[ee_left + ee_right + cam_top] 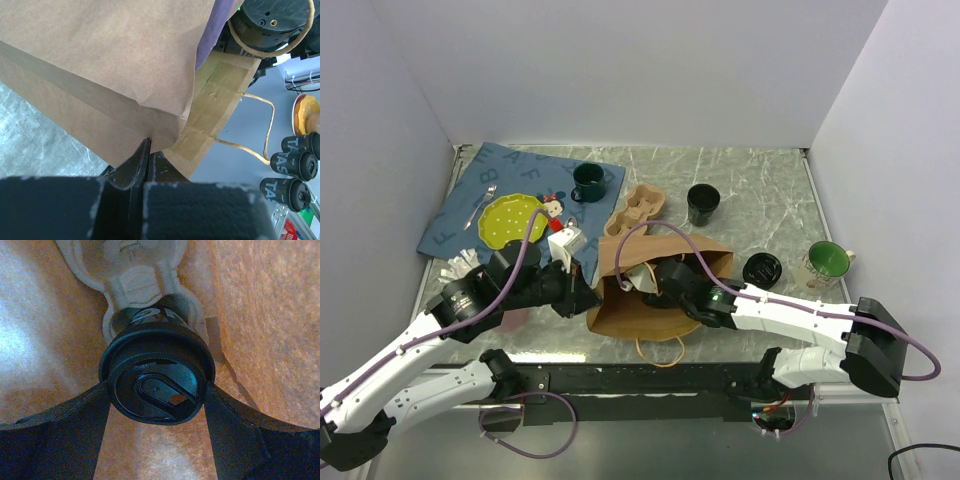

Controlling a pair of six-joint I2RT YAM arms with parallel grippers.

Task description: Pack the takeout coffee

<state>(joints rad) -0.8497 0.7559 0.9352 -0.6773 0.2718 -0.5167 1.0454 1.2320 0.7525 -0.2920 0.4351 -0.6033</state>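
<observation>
The takeout coffee (156, 375), a black cup with a round black lid, sits in a pale pulp carrier (135, 285) inside the brown paper bag (620, 312). My right gripper (156, 386) reaches into the bag's mouth. Its two fingers (75, 425) press on opposite sides of the lid, so it is shut on the cup. In the top view the bag hides that gripper's fingertips and the cup. My left gripper (149, 146) is shut on the top rim of the bag (100, 60), at the bag's left side (582, 290).
Behind the bag lie a second pulp carrier (640, 205), an open black cup (703, 203) and a black lidded cup (761, 268). A dark green mug (588, 182), a yellow-green plate (510, 220) and a spoon (480, 208) rest on a blue mat (470, 225). A green-lined mug (828, 262) stands right.
</observation>
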